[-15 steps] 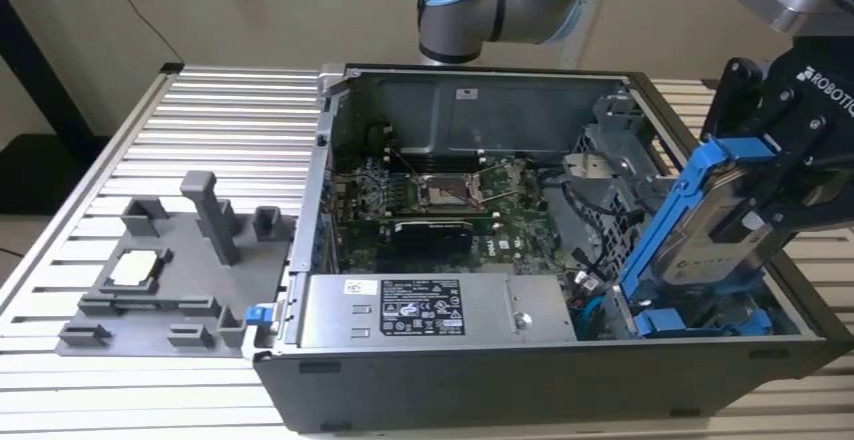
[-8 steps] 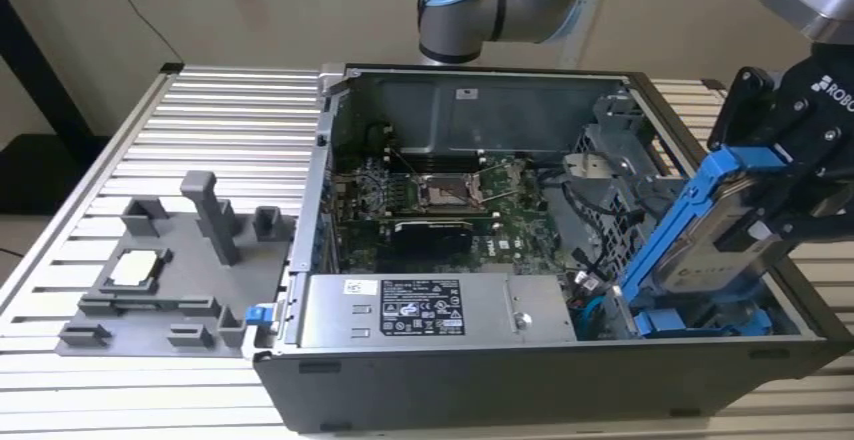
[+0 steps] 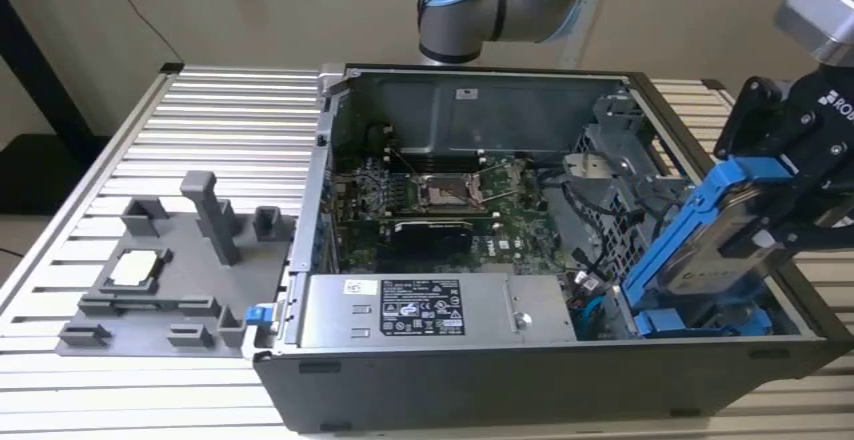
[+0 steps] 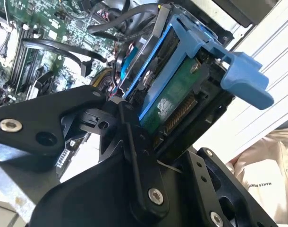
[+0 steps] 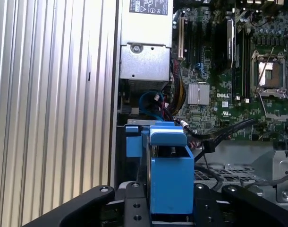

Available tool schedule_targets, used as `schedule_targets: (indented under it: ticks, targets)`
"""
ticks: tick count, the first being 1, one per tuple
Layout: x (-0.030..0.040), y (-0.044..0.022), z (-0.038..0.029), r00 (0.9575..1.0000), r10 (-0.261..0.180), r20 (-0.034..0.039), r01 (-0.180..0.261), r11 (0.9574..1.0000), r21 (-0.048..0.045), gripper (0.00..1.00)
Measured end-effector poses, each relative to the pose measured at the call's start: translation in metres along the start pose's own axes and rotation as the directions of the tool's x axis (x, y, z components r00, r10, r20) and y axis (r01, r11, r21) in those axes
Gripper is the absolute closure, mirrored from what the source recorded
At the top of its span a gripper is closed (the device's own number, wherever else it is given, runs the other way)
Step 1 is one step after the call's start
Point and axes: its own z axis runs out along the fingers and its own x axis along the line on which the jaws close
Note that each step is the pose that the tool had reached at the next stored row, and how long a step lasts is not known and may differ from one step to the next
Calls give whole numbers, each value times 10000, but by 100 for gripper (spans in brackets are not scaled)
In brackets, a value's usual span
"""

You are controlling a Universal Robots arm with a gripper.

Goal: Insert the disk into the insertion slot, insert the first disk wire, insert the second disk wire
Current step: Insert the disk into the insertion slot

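The work stands at the first step: the disk (image 3: 701,260) is not yet in the slot (image 3: 617,308), and neither wire looks plugged into it. The gripper (image 3: 781,210), at the exterior view's right, is closed on the disk's blue frame. In the first wrist view its black fingers (image 5: 134,208) clamp the frame from both sides. The disk hangs tilted, its upper end leaning out past the wall of the case (image 3: 467,85) and its lower end down at the drive cage in the case's lower right corner, close to the slot's mouth. Whether it already touches the cage cannot be told. Seating it would seem to call for taking out the tilt and lining the frame's edges up with the narrow bay, while keeping clear of the loose cables (image 5: 156,101) coiled just beside the cage. The open case also holds the motherboard (image 3: 441,200) in its middle and the silver power supply (image 3: 427,310) along its lower edge. On the slatted table (image 3: 227,110), at the exterior view's left, a grey fixture plate (image 3: 147,300) carries upright posts and a small pale square part (image 3: 138,268).
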Motion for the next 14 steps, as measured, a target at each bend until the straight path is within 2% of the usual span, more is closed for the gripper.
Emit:
schedule_targets:
  ticks: [2,7,14]
  targets:
    - [1,-8,21,10000,-3,68,3,10000,2,68]
    - [8,-34,76,10000,1,77,-1,10000,3,68]
    - [16,-49,201,10000,11,78,-11,10000,3,68]
